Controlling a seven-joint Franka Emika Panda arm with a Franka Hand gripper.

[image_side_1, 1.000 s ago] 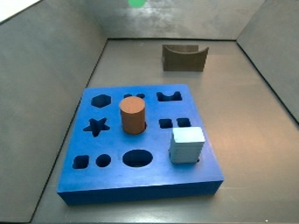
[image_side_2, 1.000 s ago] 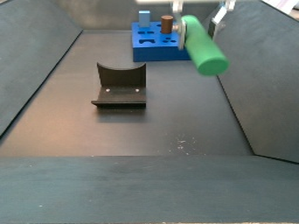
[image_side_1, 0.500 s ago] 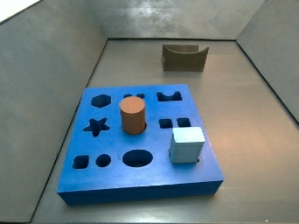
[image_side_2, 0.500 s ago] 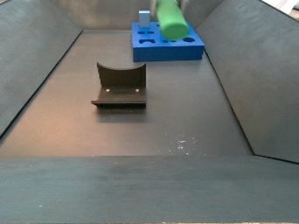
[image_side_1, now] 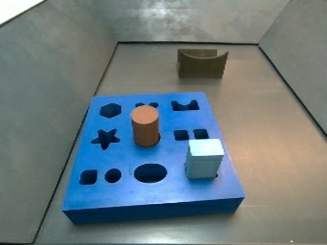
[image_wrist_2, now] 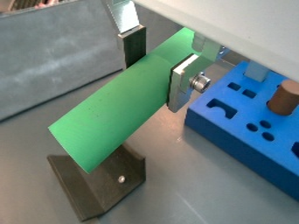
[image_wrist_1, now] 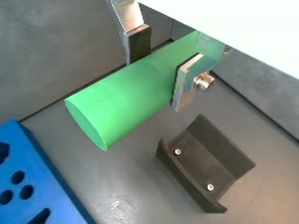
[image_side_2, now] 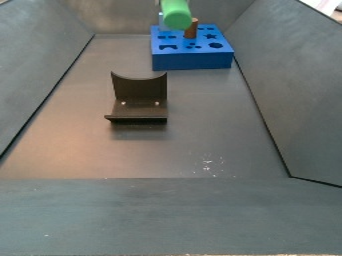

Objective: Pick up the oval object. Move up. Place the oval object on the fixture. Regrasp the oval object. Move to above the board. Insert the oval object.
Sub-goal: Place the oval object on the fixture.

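We have the gripper (image_wrist_1: 162, 54) clamped on the oval object (image_wrist_1: 131, 101) in both wrist views: one silver finger (image_wrist_1: 190, 80) presses one side of the green peg, the other finger (image_wrist_1: 133, 37) sits against the opposite side. Same grip in the other wrist view, gripper (image_wrist_2: 155, 59) on the oval object (image_wrist_2: 117, 109). The peg lies across the jaws, most of its length sticking out one side.

The peg is held in the air, clear of the floor. In a wrist view the fixture (image_wrist_1: 209, 164) sits on the dark floor below it, apart from it, with a corner of the board (image_wrist_1: 26, 185) at the frame edge. In the other wrist view we see the fixture (image_wrist_2: 98, 179) under the peg's free end and the board (image_wrist_2: 253, 122) beyond, with the brown cylinder (image_wrist_2: 281, 97) standing on it.

In a side view only the peg's end (image_side_2: 177, 14) shows at the frame top, above the board (image_side_2: 190, 50); fixture (image_side_2: 136, 99) well apart, nearer the camera.

In a side view neither gripper nor peg appears. We see the board (image_side_1: 128, 188) carrying the brown cylinder (image_side_1: 144, 126) and a pale cube (image_side_1: 205, 158), and the fixture (image_side_1: 201, 63) at the far end.
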